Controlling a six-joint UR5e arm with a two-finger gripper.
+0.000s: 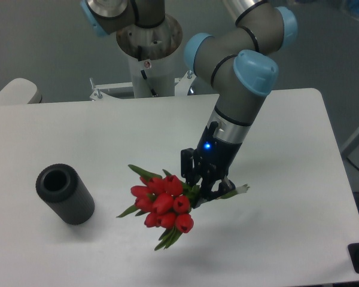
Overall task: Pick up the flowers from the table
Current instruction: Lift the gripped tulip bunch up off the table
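White, round-cornered counter filled the frame. Right of centre, the black two-finger gripper was clamped on the green stems of the bunch of red tulips, its long axis running lower left to the pale tips at right, apparently clear of the counter.

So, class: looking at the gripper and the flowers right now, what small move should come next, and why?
Probably a short further lift straight up, grip unchanged. The gripper is shut on the stems, and the flowers hang above the table with a faint shadow under them, so they look well clear.
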